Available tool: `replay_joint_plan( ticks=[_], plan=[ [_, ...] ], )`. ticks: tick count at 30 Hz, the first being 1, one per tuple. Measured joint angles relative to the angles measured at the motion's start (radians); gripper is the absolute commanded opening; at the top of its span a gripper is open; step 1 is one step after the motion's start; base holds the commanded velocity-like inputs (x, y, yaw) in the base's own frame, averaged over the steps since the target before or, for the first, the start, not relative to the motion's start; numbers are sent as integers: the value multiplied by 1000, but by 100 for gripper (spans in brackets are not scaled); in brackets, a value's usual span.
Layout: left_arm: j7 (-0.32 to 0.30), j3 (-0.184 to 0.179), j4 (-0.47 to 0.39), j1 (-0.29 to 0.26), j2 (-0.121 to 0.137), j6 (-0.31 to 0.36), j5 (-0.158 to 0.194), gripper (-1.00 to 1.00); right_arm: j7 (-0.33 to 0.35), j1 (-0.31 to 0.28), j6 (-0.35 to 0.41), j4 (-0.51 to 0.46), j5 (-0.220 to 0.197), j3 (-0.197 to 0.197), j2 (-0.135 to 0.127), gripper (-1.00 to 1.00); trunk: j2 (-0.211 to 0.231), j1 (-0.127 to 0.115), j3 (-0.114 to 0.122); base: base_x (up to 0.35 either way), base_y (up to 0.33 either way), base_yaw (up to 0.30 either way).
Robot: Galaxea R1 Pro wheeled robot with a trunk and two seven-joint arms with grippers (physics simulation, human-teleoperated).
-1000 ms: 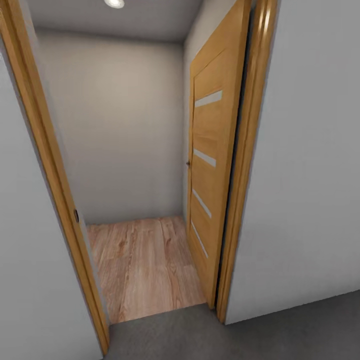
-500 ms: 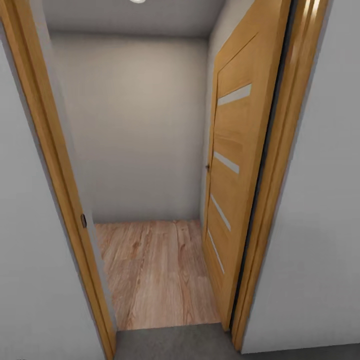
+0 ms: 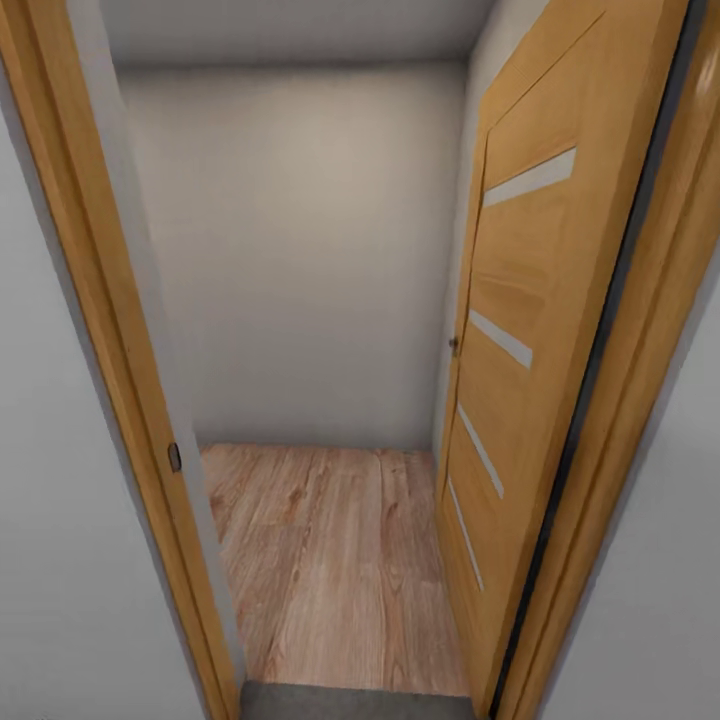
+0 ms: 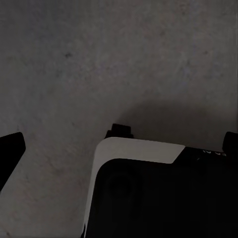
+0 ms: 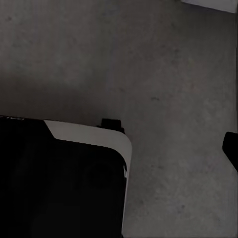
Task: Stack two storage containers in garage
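The two storage containers are out of view. In the head view I face an open doorway, with a thin strip of the dark grey concrete floor [image 3: 350, 702] at my feet. My left gripper [image 4: 119, 141] hangs over that mottled floor [image 4: 74, 74]; one dark fingertip [image 4: 11, 151] sits at the picture's edge and nothing is held. My right gripper [image 5: 124, 148] hangs the same way over the concrete [image 5: 163, 74], its fingertip [image 5: 231, 148] at the edge and empty.
An orange-wood door [image 3: 540, 330] with pale stripes stands swung open on the right. The wooden frame post [image 3: 120, 400] is close on the left. Beyond lie light wood planks [image 3: 340, 560] and a white wall [image 3: 300, 250]. My black-and-white base [image 4: 163, 198] shows beneath both arms.
The whole head view has shifted: the doorway looms larger and closer, the door has slid rightward, and the grey floor strip has shrunk. The camera moved forward.
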Motion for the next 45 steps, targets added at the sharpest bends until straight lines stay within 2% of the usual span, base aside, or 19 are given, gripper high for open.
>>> replay_joint_plan(
  ticks=[30,45],
  plan=[
    [0,0,0,0,2,3,0,100,-1,0,-1,0,-1,0,1,100,0,0,0,317,-1,21],
    [0,0,0,0,2,-4,0,100,1,0,1,0,3,3,-1,100,0,0,0,44,0,16]
  ],
)
